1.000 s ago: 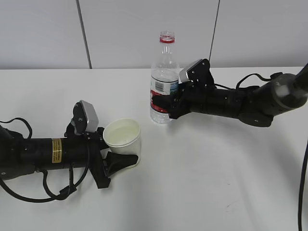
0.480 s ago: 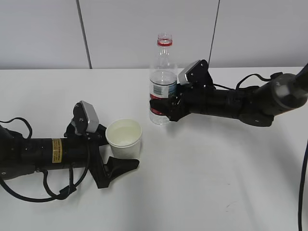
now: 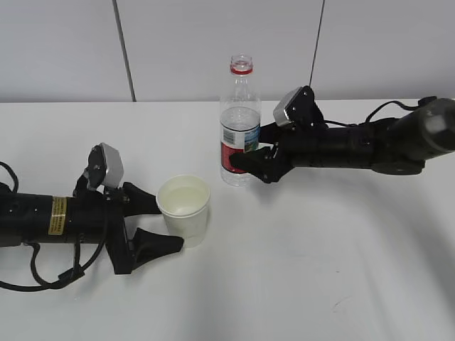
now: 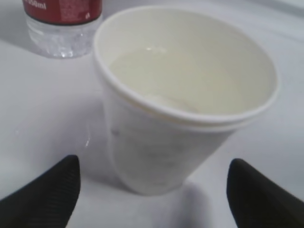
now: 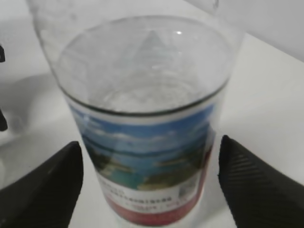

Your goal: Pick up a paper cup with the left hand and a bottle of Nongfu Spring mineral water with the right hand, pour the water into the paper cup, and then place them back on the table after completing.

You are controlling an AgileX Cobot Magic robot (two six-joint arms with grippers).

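Observation:
The white paper cup (image 3: 183,209) stands upright on the white table (image 3: 298,270) with clear water (image 4: 180,76) in it. My left gripper (image 3: 166,224) is open; its fingers lie either side of the cup's base, apart from it, and it also shows in the left wrist view (image 4: 155,199). The uncapped Nongfu Spring bottle (image 3: 239,124) stands upright behind the cup. My right gripper (image 3: 250,160) is open beside its red label band, with a gap on both sides in the right wrist view (image 5: 150,190). The bottle (image 5: 147,118) fills that view.
A grey panelled wall (image 3: 213,42) runs behind the table's far edge. Black cables (image 3: 50,273) trail from the left arm at the near left. The bottle's base (image 4: 61,28) shows just behind the cup in the left wrist view.
Both grippers have opened and drawn back, the left arm leftwards and the right arm rightwards. The cup and bottle now stand free on the table.

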